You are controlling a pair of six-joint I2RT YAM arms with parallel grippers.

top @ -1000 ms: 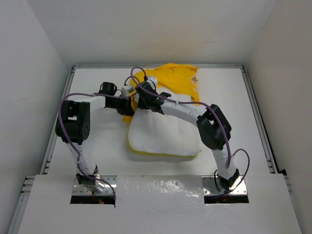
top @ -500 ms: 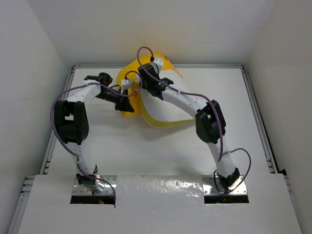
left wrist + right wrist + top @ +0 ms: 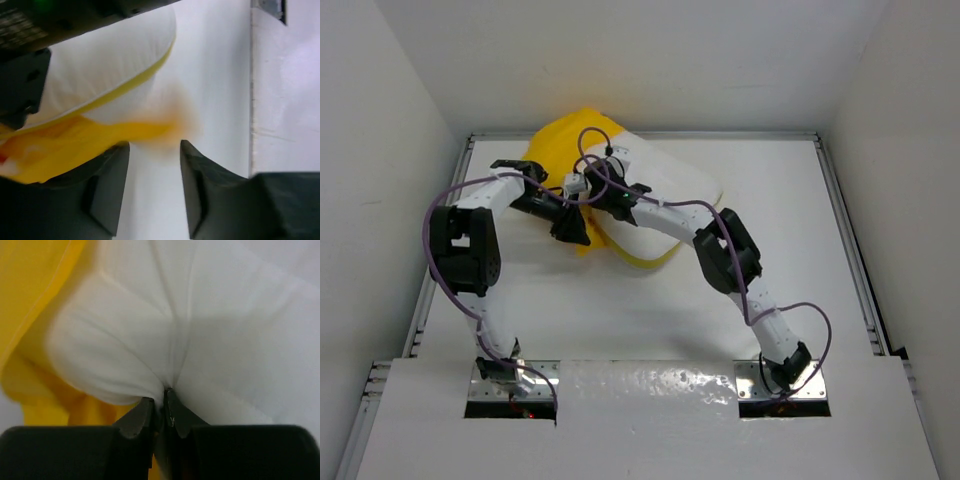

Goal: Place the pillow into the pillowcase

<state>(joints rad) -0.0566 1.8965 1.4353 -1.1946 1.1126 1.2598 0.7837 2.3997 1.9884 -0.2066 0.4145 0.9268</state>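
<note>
Seems only begun: covers just the left end of the puffy white pillow (image 3: pixel 665 185) with the thin yellow pillowcase (image 3: pixel 560 150), far back over the table (image 3: pixel 790 260); leaves most bare. Pinching creased pillow cloth with right fingers (image 3: pixel 172 417) closed tight; holding left fingers (image 3: pixel 200 190) apart, gripping nothing clearly

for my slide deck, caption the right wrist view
Close-up: right pincer pinches a fold of the white pillow, yellow pillowcase at left
</note>
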